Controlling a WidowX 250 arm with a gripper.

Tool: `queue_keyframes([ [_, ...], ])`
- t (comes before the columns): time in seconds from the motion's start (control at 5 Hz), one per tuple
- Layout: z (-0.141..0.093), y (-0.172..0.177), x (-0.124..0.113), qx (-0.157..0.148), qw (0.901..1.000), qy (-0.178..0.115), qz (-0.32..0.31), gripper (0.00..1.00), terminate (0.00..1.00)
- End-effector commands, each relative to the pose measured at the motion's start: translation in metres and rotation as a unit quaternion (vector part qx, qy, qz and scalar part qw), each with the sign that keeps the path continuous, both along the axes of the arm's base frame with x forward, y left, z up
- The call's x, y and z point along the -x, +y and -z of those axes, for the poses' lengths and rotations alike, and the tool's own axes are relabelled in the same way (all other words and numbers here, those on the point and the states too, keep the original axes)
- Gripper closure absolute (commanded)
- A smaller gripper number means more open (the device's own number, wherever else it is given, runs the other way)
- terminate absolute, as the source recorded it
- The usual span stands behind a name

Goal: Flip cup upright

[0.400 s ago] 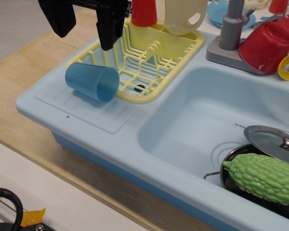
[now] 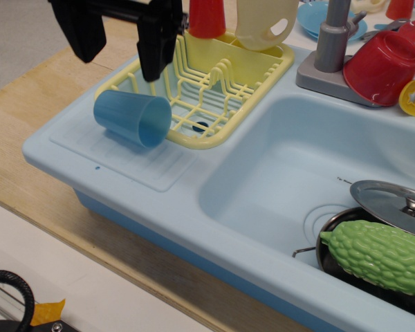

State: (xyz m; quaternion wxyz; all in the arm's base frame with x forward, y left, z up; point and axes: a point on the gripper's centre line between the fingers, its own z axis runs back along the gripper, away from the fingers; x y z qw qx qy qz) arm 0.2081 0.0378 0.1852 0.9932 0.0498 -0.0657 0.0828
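the light blue sink unit [image 2: 124, 187] is filling most of the view, its basin sitting toward 3 o'clock. a yellow dish rack [image 2: 207, 104] is resting on the drainboard at 12 o'clock. the black gripper [image 2: 117, 45] is hanging at 11 o'clock with its jaws spread wide and nothing between them. the blue cup [image 2: 131, 117] is lying on its side just below, its mouth facing 4 o'clock, seemingly touching the rack's front edge.
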Motion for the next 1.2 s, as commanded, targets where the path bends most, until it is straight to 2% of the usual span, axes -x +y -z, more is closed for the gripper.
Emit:
queue_keyframes([
  [0.0,0.003,-0.007,0.004,-0.038,0.9987,0.024,-0.025,0.0,0.0],
  [0.2,0.009,-0.01,0.004,-0.041,0.9982,0.029,-0.034,0.0,0.0],
  [0.6,0.031,-0.006,-0.006,-0.025,0.9982,0.044,-0.032,0.0,0.0],
  [1.0,0.046,0.007,-0.025,-0.028,0.9972,0.061,-0.034,0.0,0.0],
])
